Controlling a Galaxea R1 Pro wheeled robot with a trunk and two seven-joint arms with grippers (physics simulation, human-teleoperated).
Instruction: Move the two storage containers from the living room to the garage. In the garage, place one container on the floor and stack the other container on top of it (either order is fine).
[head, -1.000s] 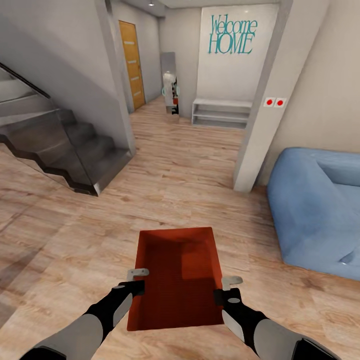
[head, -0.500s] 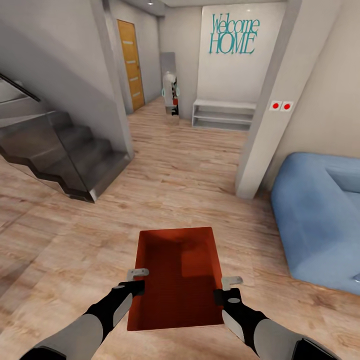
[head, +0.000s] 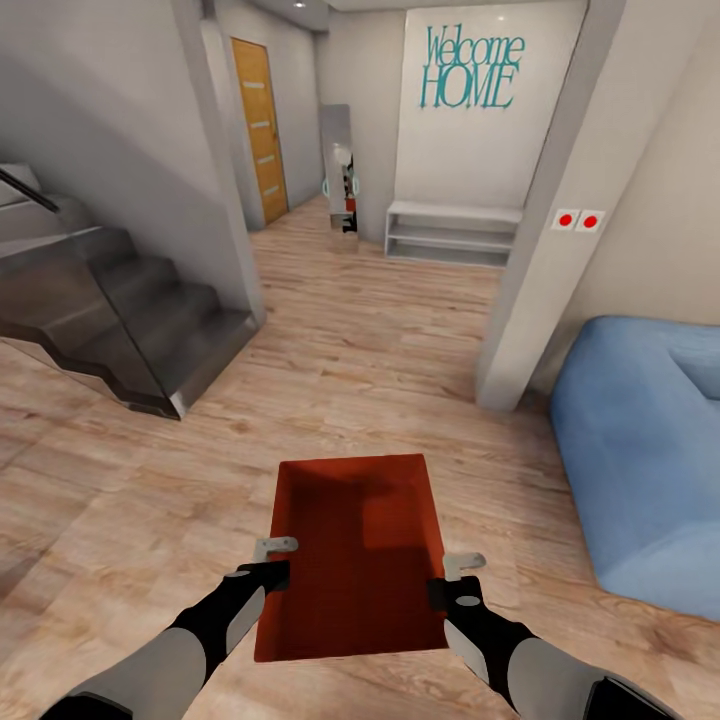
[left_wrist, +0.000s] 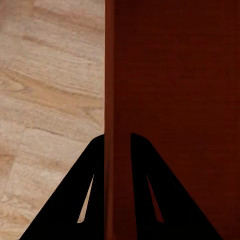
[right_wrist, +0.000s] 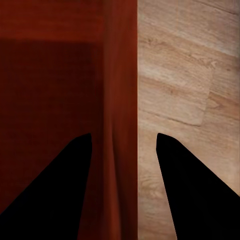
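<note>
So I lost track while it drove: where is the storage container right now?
In the head view the storage container is low and centre, held over the wood floor between the left gripper and right gripper, blue sofa to its right.

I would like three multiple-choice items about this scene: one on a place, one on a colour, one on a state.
1. Where is the blue sofa in the head view?
A. At the right
B. At the left, under the stairs
C. Behind the orange door

2. What colour is the storage container?
A. Green
B. Orange-red
C. White

3. How is the container held?
A. It lies on the floor, untouched
B. By one hand
C. By both hands, one on each long wall

Answers:
1 A: the sofa stands at the right edge, beside the pillar.
2 B: its walls and bottom are orange-red.
3 C: the left hand and the right hand each straddle a side wall.
</note>
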